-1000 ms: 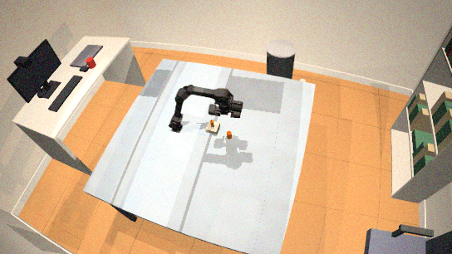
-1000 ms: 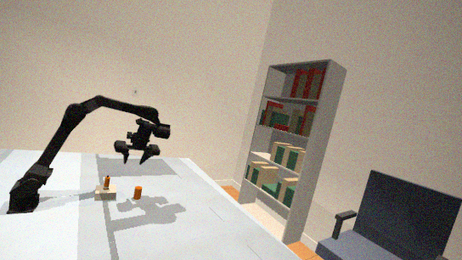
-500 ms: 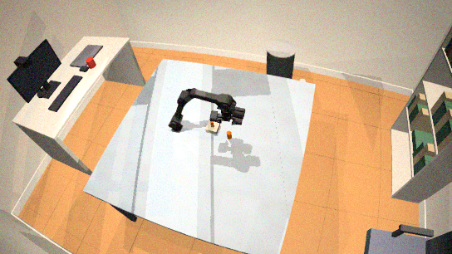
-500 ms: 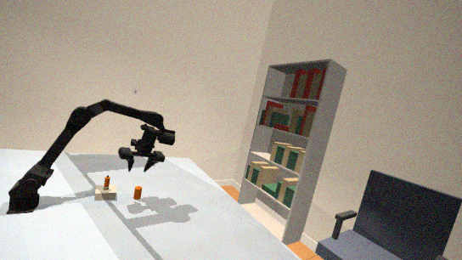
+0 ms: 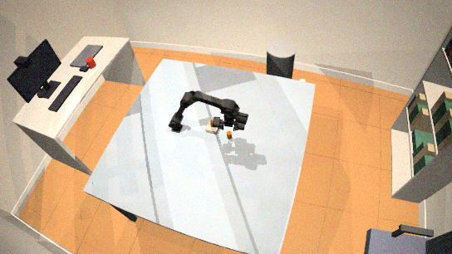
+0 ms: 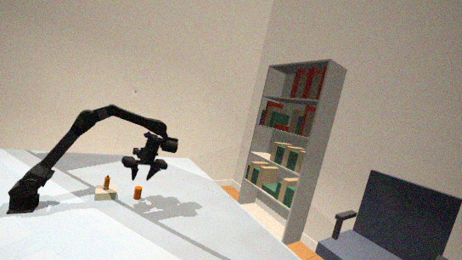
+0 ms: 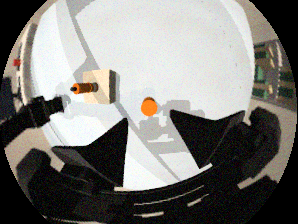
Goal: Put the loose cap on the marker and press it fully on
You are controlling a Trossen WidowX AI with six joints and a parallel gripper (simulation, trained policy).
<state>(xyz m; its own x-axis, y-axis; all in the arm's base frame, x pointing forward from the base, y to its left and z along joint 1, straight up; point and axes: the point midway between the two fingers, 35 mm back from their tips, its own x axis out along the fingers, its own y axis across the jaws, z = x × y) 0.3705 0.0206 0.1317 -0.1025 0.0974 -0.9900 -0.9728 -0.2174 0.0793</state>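
Arm arched over table, wrist bent down. Gripper points downward, fingers parted, nothing between them. Orange cap stands upright on the table, below fingertip height, near holder block. Marker upright in block, uncapped.

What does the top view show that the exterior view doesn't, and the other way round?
Only the top view: a desk with a monitor, a keyboard and a red cup.
Only the exterior view: the chair's tall backrest and red-edged books on the top shelf.
Both: the black arm, the holder block and the orange cap.
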